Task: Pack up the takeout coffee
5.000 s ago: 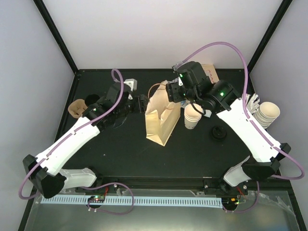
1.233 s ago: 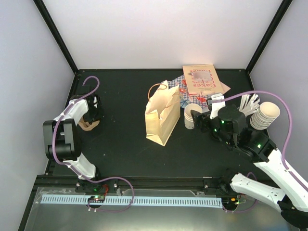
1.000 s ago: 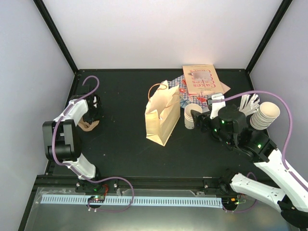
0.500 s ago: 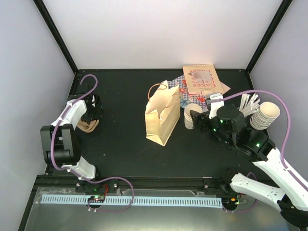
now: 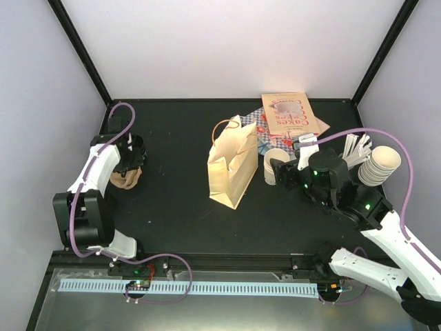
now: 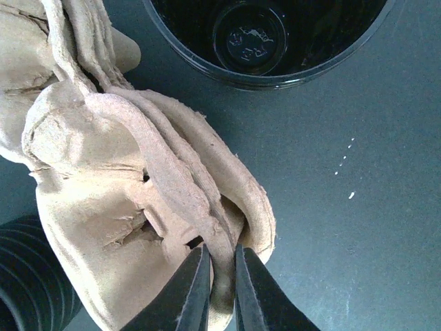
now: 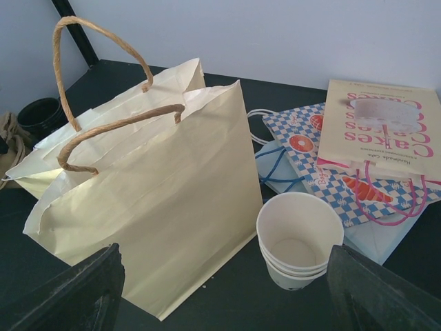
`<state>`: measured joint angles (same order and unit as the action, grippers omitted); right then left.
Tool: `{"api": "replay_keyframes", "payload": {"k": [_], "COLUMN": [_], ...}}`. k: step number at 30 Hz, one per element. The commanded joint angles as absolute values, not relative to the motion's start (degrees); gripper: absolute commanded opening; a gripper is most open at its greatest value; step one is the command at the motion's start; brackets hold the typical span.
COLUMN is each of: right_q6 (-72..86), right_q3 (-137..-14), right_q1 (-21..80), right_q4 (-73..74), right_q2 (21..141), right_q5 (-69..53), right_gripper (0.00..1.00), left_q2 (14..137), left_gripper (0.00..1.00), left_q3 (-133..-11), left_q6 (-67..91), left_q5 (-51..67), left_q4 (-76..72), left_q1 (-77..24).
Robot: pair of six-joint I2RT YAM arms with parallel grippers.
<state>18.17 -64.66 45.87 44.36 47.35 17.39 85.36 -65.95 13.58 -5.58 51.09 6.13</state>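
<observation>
- L gripper [image 6: 215, 289]: fingers pinched shut on the edge of the carriers [image 6: 117, 207], a nested brown stack at the table's far left. A black tub [image 6: 265, 31] sits just beside them. None of this is coffee, so IMO this arm isn't on a packing step.
- Bag [image 5: 231, 169]: stands upright mid-table w/ handles up. Neither gripper touches it. No view shows its inside.
- Coffee: no lidded cup shows in any view. Can't tell where it is; it may be in the bag or hidden under the R arm.
- Cups [image 7: 300, 241]: lidless nested stack just right of the bag, not touching it. No lid, so not the coffee.
- R gripper [image 7: 224, 252]: fingers spread wide w/ nothing between them. It sits high, near the cups and facing the bag.
- Printed bags [image 5: 289, 117] lie flat at rear right. A 2nd cup stack [image 5: 382, 165] is at far right, well apart from the bag.
- Progress, as judged: packing can't be confirmed done. If the coffee isn't in the bag, what's left is to find it, grip it and lower it in upright.
</observation>
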Motion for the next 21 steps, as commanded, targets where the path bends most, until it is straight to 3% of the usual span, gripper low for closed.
{"api": "replay_keyframes", "payload": {"k": [1,15,21], "right_q6": [18.89,18.99,18.90], "right_q3": [-65.92,-66.18,-66.35], "right_q1": [45.66,45.67,45.66], "right_q4": [44.03,44.54,44.74], "right_q2": [47.38,47.46,47.50], "right_q5": [16.79,16.63,16.67], "right_gripper": [0.83,0.83,0.83], "left_q2": [83.42,88.26,87.81], "left_gripper": [0.13,0.16,0.36], "left_q3": [-68.28,-65.23,-64.77], "left_q6": [13.97,11.12,8.80], "left_q5": [-6.86,6.88,5.43], "left_q4": [53.11,50.41,49.09], "left_q1": [5.77,5.39,4.96]}}
